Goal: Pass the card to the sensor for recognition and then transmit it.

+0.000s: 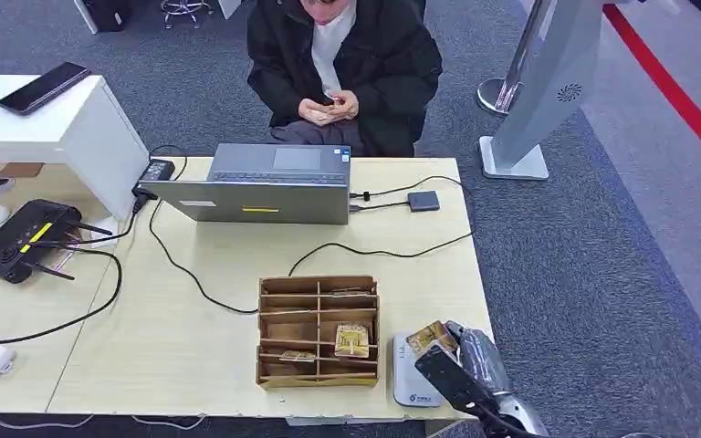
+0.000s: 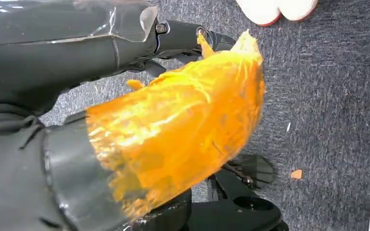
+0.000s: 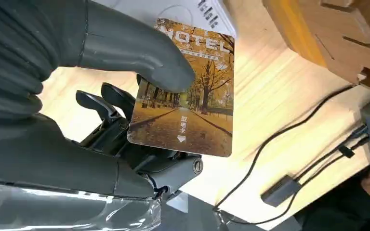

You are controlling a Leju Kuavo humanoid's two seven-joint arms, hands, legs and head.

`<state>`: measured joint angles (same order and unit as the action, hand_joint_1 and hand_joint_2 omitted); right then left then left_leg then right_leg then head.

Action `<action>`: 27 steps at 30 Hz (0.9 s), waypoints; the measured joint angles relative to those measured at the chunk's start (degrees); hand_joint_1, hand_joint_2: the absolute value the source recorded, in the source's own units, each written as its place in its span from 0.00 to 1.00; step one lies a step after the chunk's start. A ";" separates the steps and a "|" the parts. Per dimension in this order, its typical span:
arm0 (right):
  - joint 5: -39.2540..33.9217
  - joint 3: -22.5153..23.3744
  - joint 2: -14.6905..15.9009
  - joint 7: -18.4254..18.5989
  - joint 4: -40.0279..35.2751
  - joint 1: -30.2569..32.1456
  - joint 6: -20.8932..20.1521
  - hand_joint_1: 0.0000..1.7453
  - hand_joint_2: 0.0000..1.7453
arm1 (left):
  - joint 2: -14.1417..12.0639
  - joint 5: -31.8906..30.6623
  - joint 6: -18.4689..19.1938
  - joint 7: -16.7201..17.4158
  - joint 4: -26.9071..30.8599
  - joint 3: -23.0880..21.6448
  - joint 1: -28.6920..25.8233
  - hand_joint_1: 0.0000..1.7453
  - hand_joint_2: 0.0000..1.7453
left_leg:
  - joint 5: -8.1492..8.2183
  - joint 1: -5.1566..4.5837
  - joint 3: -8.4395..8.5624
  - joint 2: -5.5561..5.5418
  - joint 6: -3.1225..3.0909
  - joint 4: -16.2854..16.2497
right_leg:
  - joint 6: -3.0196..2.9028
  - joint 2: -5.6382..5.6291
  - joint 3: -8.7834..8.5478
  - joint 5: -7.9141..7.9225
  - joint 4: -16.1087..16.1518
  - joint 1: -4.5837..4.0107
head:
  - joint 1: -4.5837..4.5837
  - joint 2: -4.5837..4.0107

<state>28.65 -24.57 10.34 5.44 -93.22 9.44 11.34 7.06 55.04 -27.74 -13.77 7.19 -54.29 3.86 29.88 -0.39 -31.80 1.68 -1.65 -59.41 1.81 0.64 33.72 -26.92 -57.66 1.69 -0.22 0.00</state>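
My right hand (image 1: 461, 365) is at the table's front right corner and pinches a hotel key card (image 1: 431, 337) printed with an autumn tree picture. In the right wrist view the thumb presses on the card (image 3: 188, 96) while darker fingers (image 3: 107, 103) back it from behind. The card hovers just over a white card sensor (image 1: 411, 385) lying flat on the table; the sensor's edge (image 3: 192, 9) shows beyond the card. My left hand (image 2: 139, 96) hangs over the carpet, its thumb wrapped in orange film, fingers stretched out and holding nothing.
A cardboard card organizer (image 1: 318, 330) with more cards (image 1: 351, 341) stands just left of the sensor. Behind it lie a black cable (image 1: 374, 251), a small grey hub (image 1: 423, 201) and a laptop (image 1: 265, 182). A person (image 1: 342, 64) sits across the table. A router (image 1: 23, 239) is at the left.
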 joint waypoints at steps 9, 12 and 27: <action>-0.68 -0.02 1.51 0.68 0.63 0.01 -1.82 1.00 1.00 | -0.09 0.35 0.04 -0.04 0.00 -0.07 -0.02 0.00 0.00 | 0.00 0.00 0.00 0.00 0.00 0.00 | 0.00 0.00 0.00 0.00 0.00 0.00 | 0.00 0.00; -1.14 -0.11 1.92 0.81 0.87 0.00 -2.43 1.00 1.00 | -0.11 0.37 0.04 -0.05 0.00 -0.09 -0.03 0.00 0.00 | 0.00 0.00 0.00 0.00 0.00 0.00 | 0.00 0.00 0.00 0.00 0.00 0.00 | 0.00 0.00; -2.82 -0.83 4.28 1.12 2.01 -0.74 -5.66 1.00 1.00 | -0.33 0.76 0.09 -0.07 0.00 -0.96 -0.03 0.00 0.00 | 0.00 0.00 0.04 0.00 0.00 0.00 | 0.00 0.00 -0.05 0.00 0.00 0.00 | 0.00 0.00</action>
<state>25.83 -25.40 14.62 6.56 -91.21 8.70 5.68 6.73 55.80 -27.65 -13.84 7.19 -55.25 3.83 29.88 -0.39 -31.76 1.68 -1.65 -59.41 1.81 0.64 33.68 -26.92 -57.66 1.69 -0.22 0.00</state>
